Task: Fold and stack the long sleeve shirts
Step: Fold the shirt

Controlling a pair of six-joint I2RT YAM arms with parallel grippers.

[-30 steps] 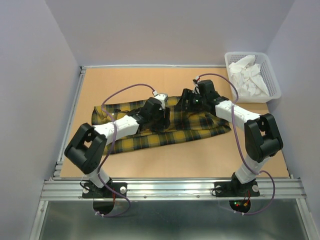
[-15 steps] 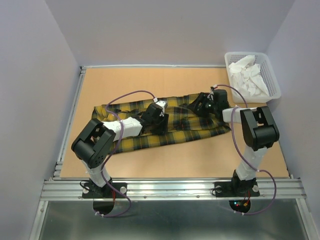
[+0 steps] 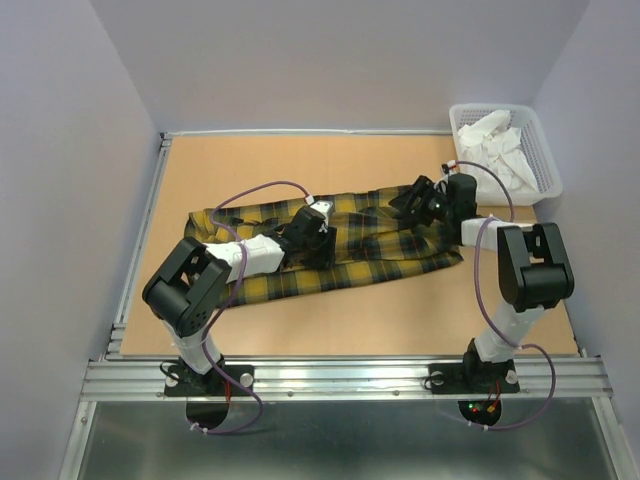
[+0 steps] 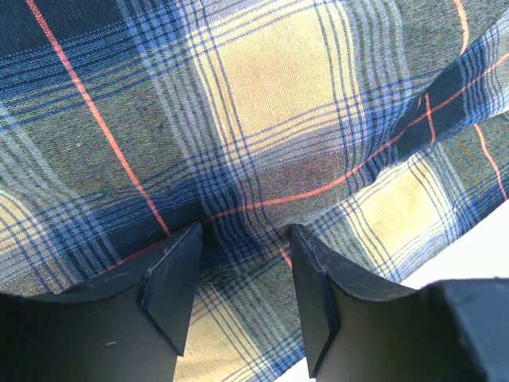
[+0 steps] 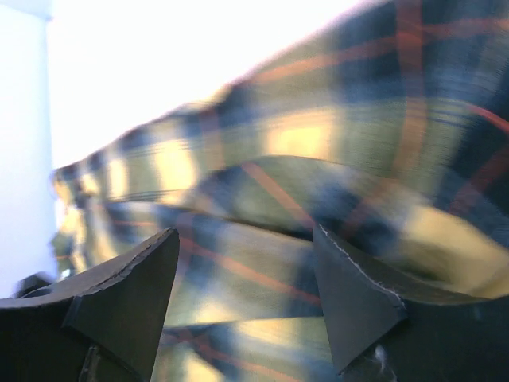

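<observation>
The long sleeve shirt, a yellow and dark plaid, lies stretched out and rumpled on the table, directly beneath both sets of fingers. It is not yet folded, and we see no second shirt and no stack.

The left fingers stand apart with their tips pressed onto the cloth, and a low ridge of plaid is puckered up between them. We read them as open and not clamped on anything. A free edge of the shirt runs just beyond one tip.

The right fingers are likewise spread. The cloth beyond them is blurred, and nothing sits between them. In the overhead view they hover at the end of the shirt farthest from the left fingers.

Past the right fingers, well apart from the shirt, a white basket holds pale crumpled items.

We judge the step in hand to be taking hold of the shirt for an early fold, so the task is near its start. The next move calls for each set of fingers to close on an edge rather than a mid-panel ridge, and then for both to lift together so the cloth does not twist.
</observation>
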